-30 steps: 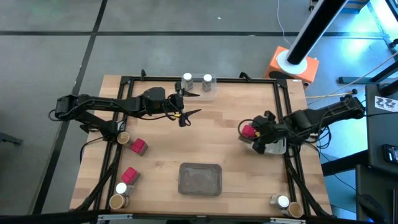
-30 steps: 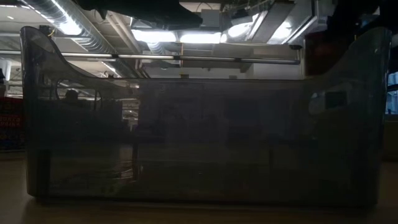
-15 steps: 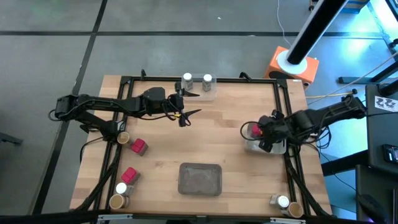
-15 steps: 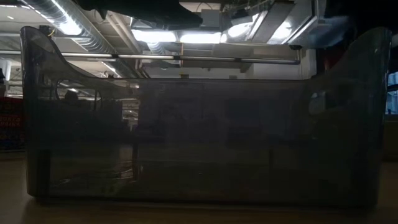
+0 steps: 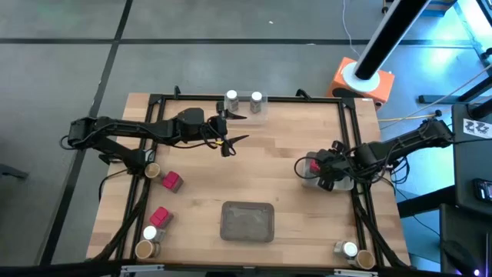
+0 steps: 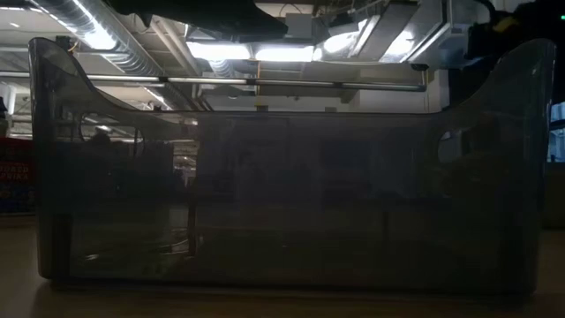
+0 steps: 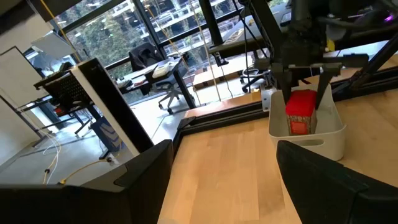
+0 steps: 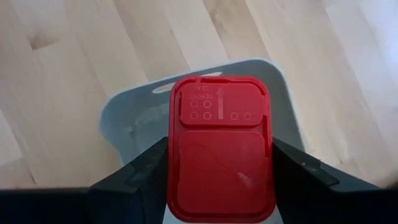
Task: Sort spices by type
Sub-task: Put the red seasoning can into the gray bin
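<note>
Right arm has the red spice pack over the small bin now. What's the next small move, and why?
Probably lower it a bit further, then open the jaws. The right gripper is shut on the red pack, held upright inside the rim of the white bin; in the left wrist view its base looks short of the floor. The left gripper waits open near the white-capped jars.

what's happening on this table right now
The right gripper is shut on a red spice pack and holds it over a small white bin near the table's right edge. The left gripper hangs open near the far edge, beside two white-capped jars. More red packs and jars sit by the table's left edge.
</note>
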Controlling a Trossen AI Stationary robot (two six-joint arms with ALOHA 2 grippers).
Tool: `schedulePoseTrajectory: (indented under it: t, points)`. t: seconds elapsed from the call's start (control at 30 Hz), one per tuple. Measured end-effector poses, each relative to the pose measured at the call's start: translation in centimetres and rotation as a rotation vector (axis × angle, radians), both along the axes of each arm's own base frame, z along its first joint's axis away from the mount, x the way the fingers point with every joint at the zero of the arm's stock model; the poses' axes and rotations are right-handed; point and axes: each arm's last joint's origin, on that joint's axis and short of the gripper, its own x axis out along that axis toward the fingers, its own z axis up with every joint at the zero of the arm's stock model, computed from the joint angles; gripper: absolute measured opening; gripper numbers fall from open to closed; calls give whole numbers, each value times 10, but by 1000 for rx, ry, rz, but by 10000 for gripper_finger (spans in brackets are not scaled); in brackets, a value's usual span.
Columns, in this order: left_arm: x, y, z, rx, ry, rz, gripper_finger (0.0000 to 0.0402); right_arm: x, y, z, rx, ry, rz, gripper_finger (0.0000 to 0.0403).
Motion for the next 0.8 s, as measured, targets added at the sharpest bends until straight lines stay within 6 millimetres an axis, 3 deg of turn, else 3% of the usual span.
schedulePoseTrajectory:
  t: [0.3,0.8]
  points:
    - [0,0,0,0,1,0,276,0,-1,-23,-11,-32,-68,221]
    - [0,0,0,0,-2,0,276,3,-3,-27,85,-205,-534,221]
